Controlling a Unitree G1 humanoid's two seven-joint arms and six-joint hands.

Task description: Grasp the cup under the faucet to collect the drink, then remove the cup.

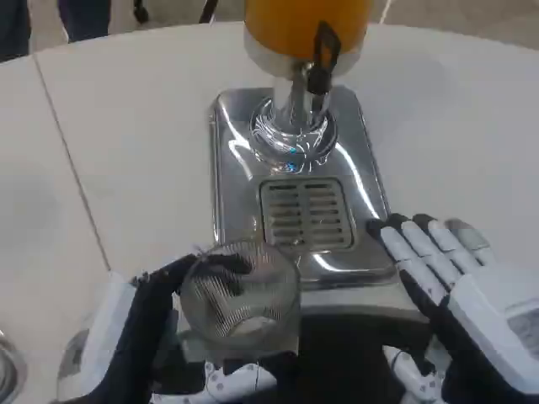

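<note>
Left robot hand, white back w/ black fingers, sits low-left in frame, fingers wrapped round the clear ribbed glass cup from its left side; it grips the cup. Cup is upright, looks empty, held in the air on the near side of the shiny chrome drip tray, just in front of the slotted metal drain grille, not under the spout. Cup rim overlaps tray's near-left corner; cup base is neither on the tray nor on the white tabletop.

Centre-top: drink dispenser w/ orange-filled tank on a chrome pedestal, black tap lever on its front, facing cam. Pedestal stands at back half of tray, grille in front of it.

Right robot hand, white w/ black segments, is low-right, in view just beside tray's right-front corner, fingers straight and spread, pointing up-left toward the tray; holds nothing, fingers apart. Fingertips close to tray edge in view, contact unclear.

Far lower-left corner: curved edge of a metal obj, too cropped to ID.
</note>
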